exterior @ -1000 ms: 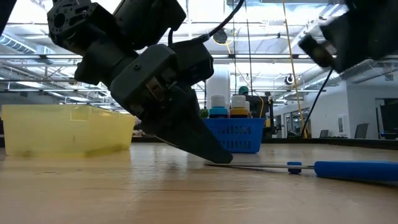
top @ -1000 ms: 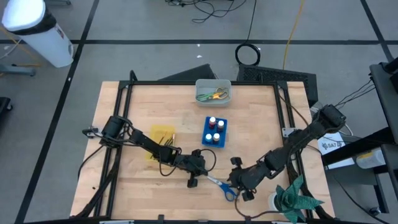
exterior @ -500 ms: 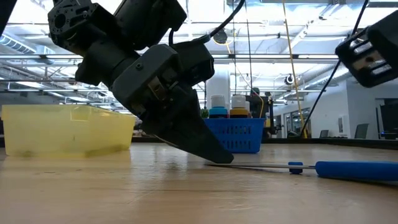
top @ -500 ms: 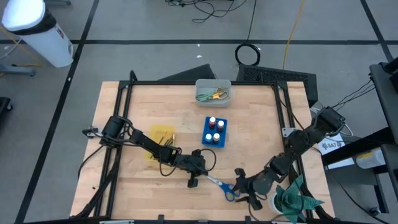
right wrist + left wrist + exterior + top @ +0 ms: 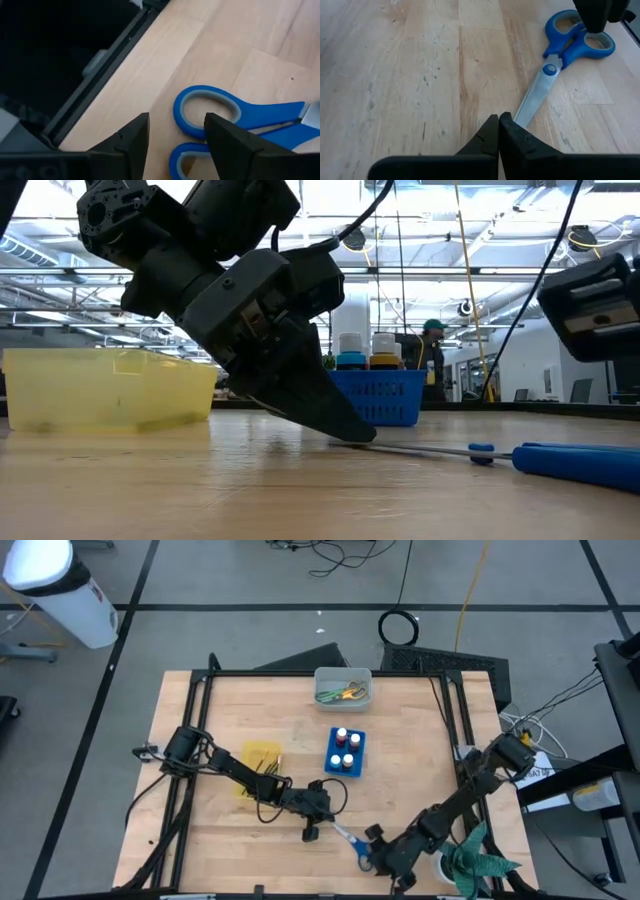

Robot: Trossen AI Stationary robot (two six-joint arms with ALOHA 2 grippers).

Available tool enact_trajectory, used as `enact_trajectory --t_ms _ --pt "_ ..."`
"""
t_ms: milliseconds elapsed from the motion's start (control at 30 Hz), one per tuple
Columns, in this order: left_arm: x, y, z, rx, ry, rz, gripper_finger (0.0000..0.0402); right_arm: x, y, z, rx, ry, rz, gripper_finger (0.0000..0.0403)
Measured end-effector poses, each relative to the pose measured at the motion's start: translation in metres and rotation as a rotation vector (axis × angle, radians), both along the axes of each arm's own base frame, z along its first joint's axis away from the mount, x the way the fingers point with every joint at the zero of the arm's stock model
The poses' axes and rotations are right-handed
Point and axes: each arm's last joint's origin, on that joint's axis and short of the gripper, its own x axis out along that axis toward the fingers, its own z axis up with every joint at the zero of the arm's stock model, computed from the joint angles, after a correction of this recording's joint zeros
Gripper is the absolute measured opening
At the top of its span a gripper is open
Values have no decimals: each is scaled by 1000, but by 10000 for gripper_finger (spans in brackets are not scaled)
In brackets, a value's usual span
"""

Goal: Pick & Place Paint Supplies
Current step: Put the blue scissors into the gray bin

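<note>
Down at about six o'clock on the pale wooden table (image 5: 230, 720), the blue-handled scissors with their bright metal blades (image 5: 352, 842) lie flat, blades closed, tip pointing toward ten o'clock and the two handle loops toward four o'clock. The left end effector (image 5: 310, 831) sits low at the blade tip, its two dark fingers (image 5: 492, 135) pressed together with nothing between them, just beside the blade; I cannot tell whether it touches the steel. From table height the same end effector leans down steeply, its tip on or just above the wood next to the thin blade.

The right end effector (image 5: 382, 852) hangs over the handle end, coming in from about two o'clock. Its fingers (image 5: 227, 137) are spread apart and hold nothing; seen from its wrist, one blue loop shows in the gap between them, but they hover above it rather than close on it.

Toward the middle of the table stands a small blue plastic basket-like tray (image 5: 346, 751) carrying the tiny paint bottles (image 5: 343, 735), white caps visible from above. At twelve o'clock a grey rectangular bin (image 5: 343, 686) holds the green-handled scissors (image 5: 328, 695) and the yellow-handled scissors (image 5: 351, 692). Around nine o'clock of the blue tray lies a flat translucent yellow tray (image 5: 259, 756), partly covered by the left arm. A crumpled green cloth (image 5: 480, 858) lies on the table near its edge at five o'clock.
</note>
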Motion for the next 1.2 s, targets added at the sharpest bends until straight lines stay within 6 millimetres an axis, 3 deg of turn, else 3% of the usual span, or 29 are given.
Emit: enact_trajectory --t_ms 233,533,833,1033,1200 --pt "0 0 0 -4 3 9 12 5 -8 7 -101 36 35 161" --pt "-1 -2 0 -8 4 15 18 5 -32 3 -302 97 -113 159" --pt "-1 -3 1 -22 -3 5 17 10 -44 6 -328 89 -171 159" --pt "-2 -3 26 -50 -42 -8 11 13 -46 6 -324 91 -180 159" --pt "-10 -15 51 18 -93 -10 7 13 -47 6 -313 95 -200 159"
